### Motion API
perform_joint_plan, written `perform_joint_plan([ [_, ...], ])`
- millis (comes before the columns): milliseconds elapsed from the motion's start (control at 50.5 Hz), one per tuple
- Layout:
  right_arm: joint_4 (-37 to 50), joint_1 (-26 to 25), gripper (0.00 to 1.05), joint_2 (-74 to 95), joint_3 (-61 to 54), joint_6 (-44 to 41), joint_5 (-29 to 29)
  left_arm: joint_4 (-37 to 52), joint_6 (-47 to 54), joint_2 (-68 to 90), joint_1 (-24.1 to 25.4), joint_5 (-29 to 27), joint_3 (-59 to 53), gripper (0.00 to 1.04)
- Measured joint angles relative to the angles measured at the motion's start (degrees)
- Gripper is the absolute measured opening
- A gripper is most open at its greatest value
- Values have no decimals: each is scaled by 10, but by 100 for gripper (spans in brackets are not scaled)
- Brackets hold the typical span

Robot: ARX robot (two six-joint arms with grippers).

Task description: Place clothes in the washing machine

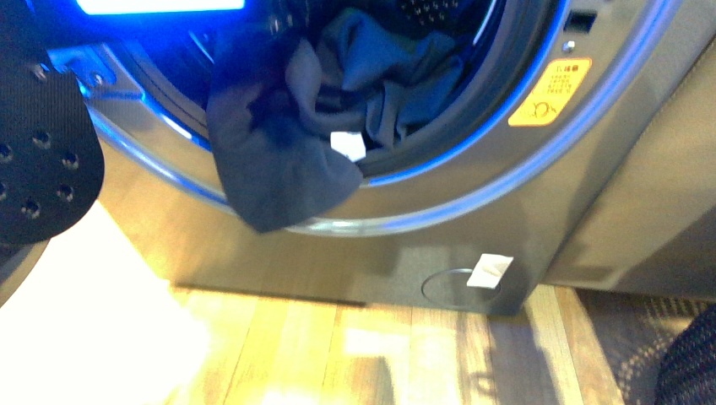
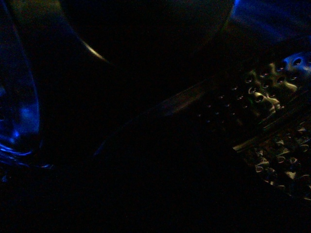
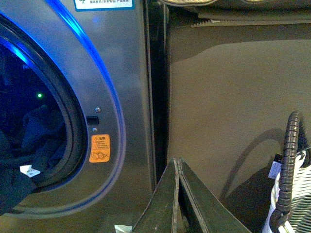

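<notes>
The clothes [image 1: 338,76], dark navy fabric with a small white tag [image 1: 348,143], are bunched in the round porthole of the silver-grey washing machine [image 1: 507,219]. One flap hangs out over the lower rim. The left wrist view is dark, and my left gripper does not show in the front view; it is shut on the clothes. In the right wrist view the clothes [image 3: 12,187] lie at the porthole's lower edge. My right gripper [image 3: 177,162] is shut and empty, off to the side of the washing machine [image 3: 126,97], beyond its yellow sticker [image 3: 100,148].
A white woven basket with a dark handle [image 3: 291,194] stands near the right gripper. A brown panel [image 3: 233,97] adjoins the machine. A black perforated panel [image 1: 42,143] fills the left of the front view. Below the machine are a wooden floor [image 1: 338,354] and a dark rug [image 1: 642,337].
</notes>
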Motion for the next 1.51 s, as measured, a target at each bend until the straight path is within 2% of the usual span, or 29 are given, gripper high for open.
perform_joint_plan([
  [119,-1,0,2,-15,-12,0,-1,0,1,0,8,-21,0,7],
  [218,-60,-1,2,-68,-19,0,-2,0,0,0,15,-30,0,7],
  [297,-66,-1,2,-90,-23,0,-2,2,0,0,22,-41,0,7],
  [654,-65,-1,2,-110,-42,0,-2,-10,-9,0,25,-25,0,7],
  [713,-63,-1,2,-122,-53,0,-2,-18,-9,0,22,-20,0,18],
  [793,-64,-1,2,-129,-63,0,-1,-26,-13,3,20,-12,1,25],
  [812,-64,-1,2,-129,-63,0,-1,-30,-19,5,17,-7,2,33],
  [951,-64,-1,2,-130,-63,0,-2,-50,-35,16,8,-5,2,58],
  [991,-64,-1,2,-130,-63,0,-2,-65,-37,17,4,-13,2,69],
  [1011,-64,-1,2,-130,-63,0,-2,-65,-37,17,4,-13,2,69],
  [1030,-64,-1,2,-130,-63,0,-2,-70,-39,17,2,-16,2,73],
  [1070,-64,-1,2,-130,-63,0,-2,-80,-49,17,0,-28,1,87],
  [1110,-64,-1,2,-130,-63,0,-2,-68,-52,5,-2,-41,-21,92],
  [1149,-64,-1,2,-130,-63,0,-2,-29,-51,-34,-3,-53,-98,100],
  [1288,-64,-1,2,-130,-63,0,-2,71,-51,-154,-6,-63,-317,98],
  [1506,-64,-1,2,-130,-63,0,-2,165,-52,-291,-16,-58,-542,98],
])
